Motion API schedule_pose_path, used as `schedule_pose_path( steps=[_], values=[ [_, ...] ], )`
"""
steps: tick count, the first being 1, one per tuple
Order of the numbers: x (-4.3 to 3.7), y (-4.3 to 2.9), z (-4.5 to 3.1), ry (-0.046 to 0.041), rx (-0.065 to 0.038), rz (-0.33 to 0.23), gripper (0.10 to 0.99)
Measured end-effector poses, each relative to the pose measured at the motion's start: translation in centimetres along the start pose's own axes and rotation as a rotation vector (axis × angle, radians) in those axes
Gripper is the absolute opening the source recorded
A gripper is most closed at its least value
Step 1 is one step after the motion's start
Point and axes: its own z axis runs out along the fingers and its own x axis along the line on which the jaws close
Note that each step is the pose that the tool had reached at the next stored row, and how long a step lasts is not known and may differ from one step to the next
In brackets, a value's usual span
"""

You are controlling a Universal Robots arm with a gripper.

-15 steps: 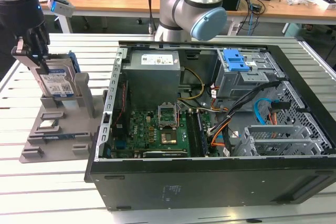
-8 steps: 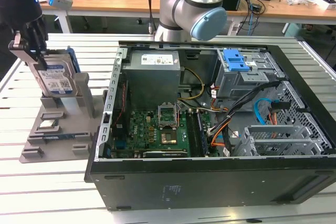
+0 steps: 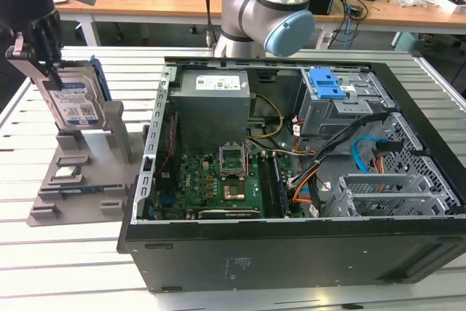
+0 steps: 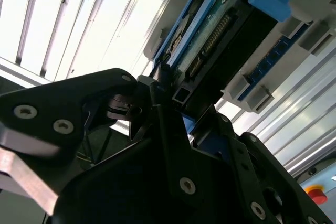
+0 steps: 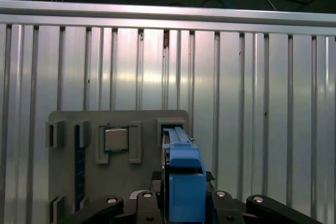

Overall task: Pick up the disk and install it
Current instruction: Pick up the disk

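Open black computer case (image 3: 218, 256) on a slatted aluminium table (image 3: 73, 274). Holds a grey power supply (image 3: 215, 100) at the back, a green motherboard (image 3: 211, 180) with its processor socket (image 3: 231, 158) in front of that, and toward the exterior view's right a grey metal drive cage (image 3: 342, 114) topped by a blue plastic latch (image 3: 328, 84), with orange cables (image 3: 300, 186) and a blue cable (image 3: 357, 152) close by. Just beside the case, on the exterior view's left, a grey fixture (image 3: 51, 213) with recesses. Carries a small square silver chip (image 5: 115, 140) in one pocket and a thin dark-blue strip (image 5: 79, 171) in a long slot.

Above the fixture, the gripper (image 3: 35, 52) — pressed in from both sides on the disk (image 3: 73, 103), pinching its upper end. Stands on edge, slightly tilted, label side turned to the exterior camera, framed by its blue carrier (image 5: 184, 182). Reaches down to the fixture's upright slot — cannot tell whether seated there or just clear of it. Well apart from the drive cage.
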Motion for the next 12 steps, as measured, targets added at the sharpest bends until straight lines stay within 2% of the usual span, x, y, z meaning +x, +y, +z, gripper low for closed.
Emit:
schedule_pose_path(
  steps=[8,12],
  values=[
    [-0.05,0.05,-1.23,0.0,0.0,0.0,0.365],
    [-0.09,0.09,-2.34,-0.0001,-0.001,0.0,0.365]
  ],
)
